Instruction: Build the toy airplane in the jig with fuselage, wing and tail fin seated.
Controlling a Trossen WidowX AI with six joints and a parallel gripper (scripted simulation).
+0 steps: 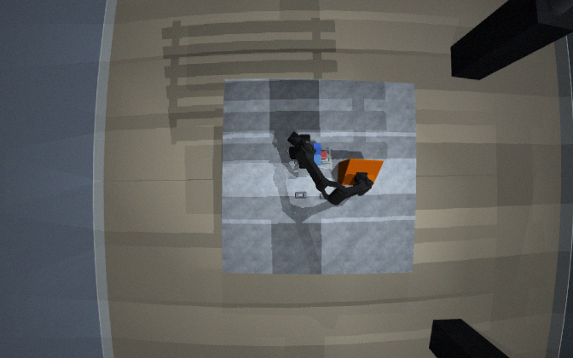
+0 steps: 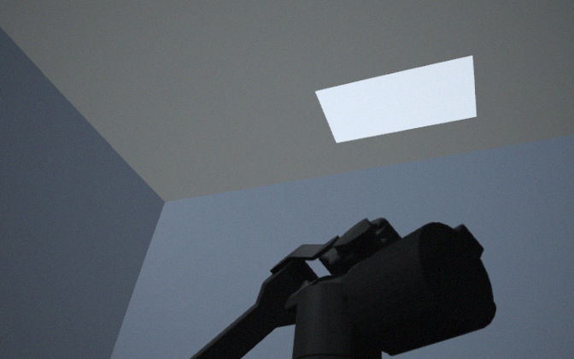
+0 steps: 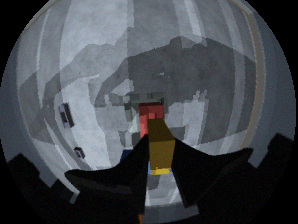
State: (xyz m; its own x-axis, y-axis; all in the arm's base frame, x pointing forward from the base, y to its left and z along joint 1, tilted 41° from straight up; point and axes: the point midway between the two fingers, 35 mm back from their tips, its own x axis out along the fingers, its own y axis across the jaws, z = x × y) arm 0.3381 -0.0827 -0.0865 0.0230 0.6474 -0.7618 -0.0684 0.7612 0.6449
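The red fuselage (image 1: 324, 155) (image 3: 150, 111) lies in the pale grey cradle jig (image 3: 145, 96). The blue wing (image 1: 317, 153) (image 3: 127, 155) lies across the fuselage and is partly hidden by my fingers in the wrist view. My gripper (image 3: 155, 136) is shut on the yellow tail fin (image 3: 161, 136). In the wrist view the fin overlaps the near end of the visible red part; its tab is hidden, and I cannot tell whether it touches the fuselage. In the top view the arm covers the fin and the fuselage's left end. The exterior view shows only part of the arm.
An orange block (image 1: 362, 168) stands to the right of the jig, beside the arm's base. Two small dark holders lie in front of the jig, a larger one (image 1: 300, 194) (image 3: 66, 115) and a smaller one (image 3: 79, 153). Large dark posts stand at the far right.
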